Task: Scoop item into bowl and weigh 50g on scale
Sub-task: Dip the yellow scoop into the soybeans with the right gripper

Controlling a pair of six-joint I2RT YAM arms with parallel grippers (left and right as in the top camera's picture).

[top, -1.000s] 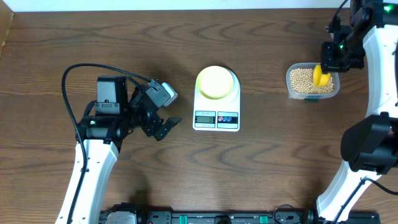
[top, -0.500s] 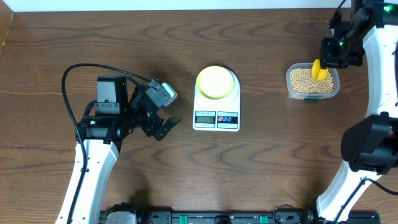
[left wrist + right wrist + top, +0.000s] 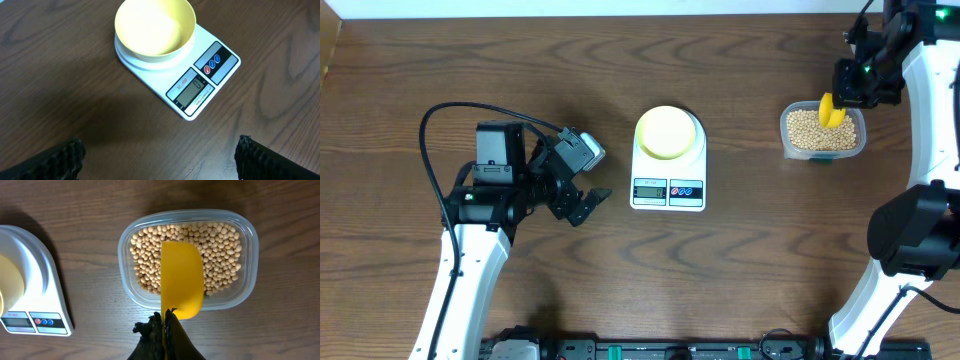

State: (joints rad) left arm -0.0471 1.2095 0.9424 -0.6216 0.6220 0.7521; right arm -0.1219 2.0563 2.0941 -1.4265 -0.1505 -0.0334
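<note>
Tan item beans point(image 3: 220, 245) fill a clear plastic container point(image 3: 123, 250) at the table's far right point(image 3: 786, 140). My right gripper point(image 3: 165, 316) is shut on the handle of a yellow scoop point(image 3: 182, 280), which hangs over the beans point(image 3: 805, 128); its inside is turned away from view. The pale yellow bowl point(image 3: 667, 131) stands empty on the white scale point(image 3: 668, 192) mid-table. In the left wrist view the bowl point(image 3: 155, 27) and scale point(image 3: 200, 85) lie ahead of my open left gripper point(image 3: 160, 155), which holds nothing.
The left arm point(image 3: 495, 190) rests left of the scale with its cable looping over the wood. The right arm point(image 3: 920, 150) runs along the table's right edge. Bare brown wood separates the scale from the container.
The right gripper has drawn the scoop a little toward the far edge of the container, still over the beans. The left arm has not moved.
</note>
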